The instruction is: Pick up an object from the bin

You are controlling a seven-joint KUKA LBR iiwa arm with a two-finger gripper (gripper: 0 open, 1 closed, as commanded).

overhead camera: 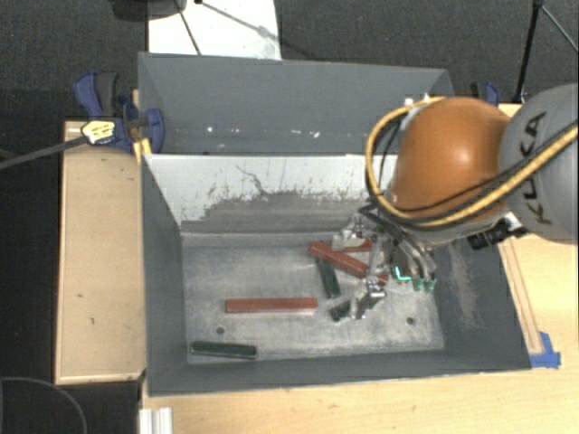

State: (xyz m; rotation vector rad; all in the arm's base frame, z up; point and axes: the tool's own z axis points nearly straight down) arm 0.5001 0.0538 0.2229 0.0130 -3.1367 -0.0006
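A reddish-brown stick (339,259) is lying slantwise in the bin (271,197), right of its middle, seemingly resting on a short dark green stick (327,280) just below it.

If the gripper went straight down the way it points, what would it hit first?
Probably the small dark piece lying right by the gripper, or else the bin floor beside it; depth is hard to judge from above.

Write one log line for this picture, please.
hand: low over bin floor, right side | nearest: red-brown stick, short dark green stick | held: cannot tell
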